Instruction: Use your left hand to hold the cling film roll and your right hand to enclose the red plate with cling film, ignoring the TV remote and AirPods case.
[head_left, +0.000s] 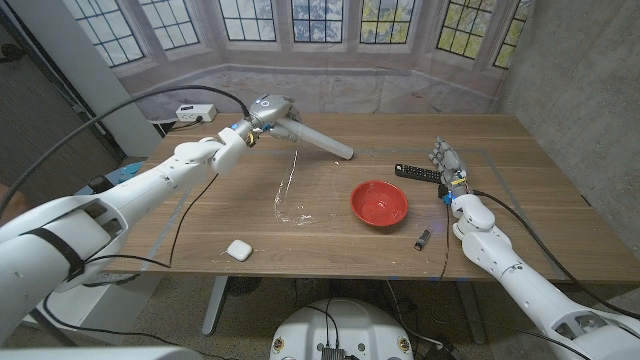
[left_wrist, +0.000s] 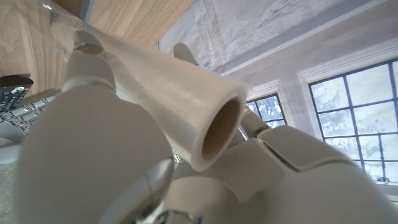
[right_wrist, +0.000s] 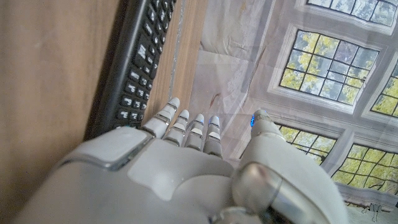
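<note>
My left hand (head_left: 268, 108) grips one end of the cling film roll (head_left: 322, 142) and holds it above the table's far middle, the roll slanting down to the right. A loose strip of film (head_left: 287, 187) hangs from it and lies crumpled on the wood left of the red plate (head_left: 379, 203). In the left wrist view the roll's open cardboard end (left_wrist: 217, 129) sits between my fingers (left_wrist: 93, 155). My right hand (head_left: 449, 163) stands at the table's right, beside the black TV remote (head_left: 417, 172), fingers straight and close together, holding nothing. The remote (right_wrist: 138, 59) runs beside my right hand (right_wrist: 186, 168).
A white AirPods case (head_left: 238, 250) lies near the front left edge. A small dark object (head_left: 423, 239) lies front right of the plate. A white power strip (head_left: 195, 113) sits past the table's far left corner. The table's (head_left: 530, 190) far right corner is bare wood.
</note>
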